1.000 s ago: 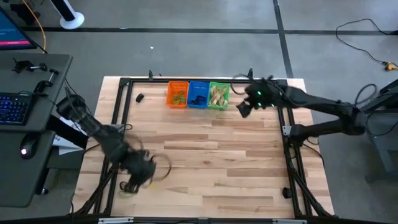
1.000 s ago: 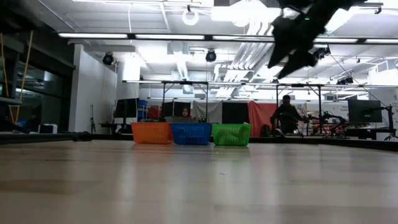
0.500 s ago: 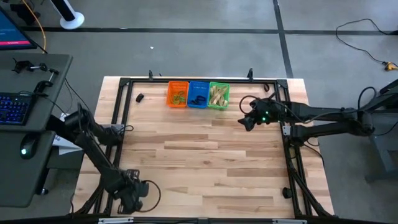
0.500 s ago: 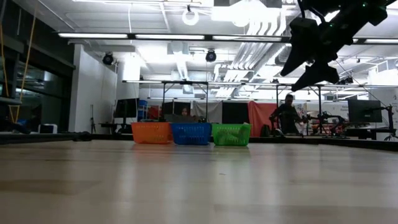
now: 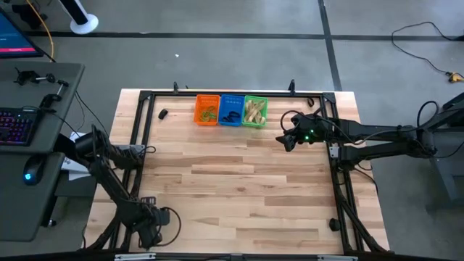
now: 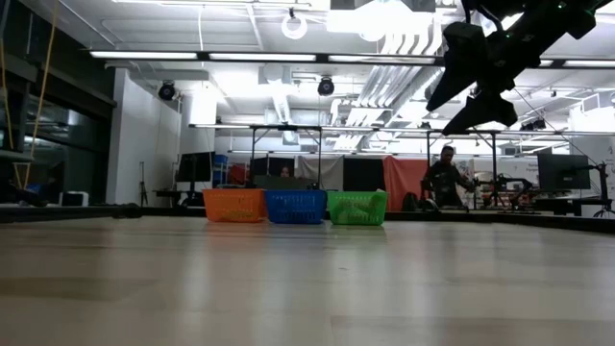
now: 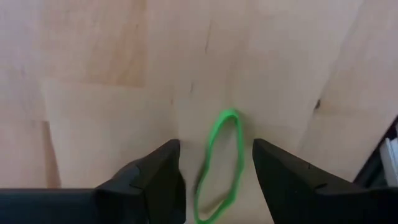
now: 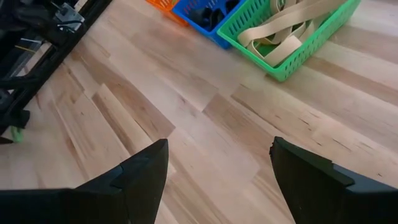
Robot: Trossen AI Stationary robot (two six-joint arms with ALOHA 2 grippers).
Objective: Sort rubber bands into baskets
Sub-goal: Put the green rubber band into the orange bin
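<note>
A green rubber band point(image 7: 221, 165) lies flat on the wood near the table's near left corner. My left gripper point(image 5: 148, 233) points down over it, open, with one finger on each side of the band point(image 7: 216, 148) and not touching it. Three baskets stand in a row at the far edge: orange point(image 5: 207, 109), blue point(image 5: 231, 110) and green point(image 5: 254, 111). The green basket point(image 8: 292, 43) holds tan bands point(image 8: 283, 25); the blue one point(image 8: 208, 12) holds black bands. My right gripper point(image 5: 287, 138) hangs open above the table, right of the green basket point(image 6: 471, 82).
A black metal frame point(image 5: 138, 145) runs along the table's edges. A small dark object point(image 5: 163, 114) lies at the far left of the table. A desk with a keyboard point(image 5: 14, 123) stands left of the table. A person point(image 6: 445, 178) is in the room beyond.
My left gripper has moved toward the table's near left corner and come down over the green band, rolling at the wrist. My right gripper has drawn a little toward the near edge and sunk slightly, staying open.
</note>
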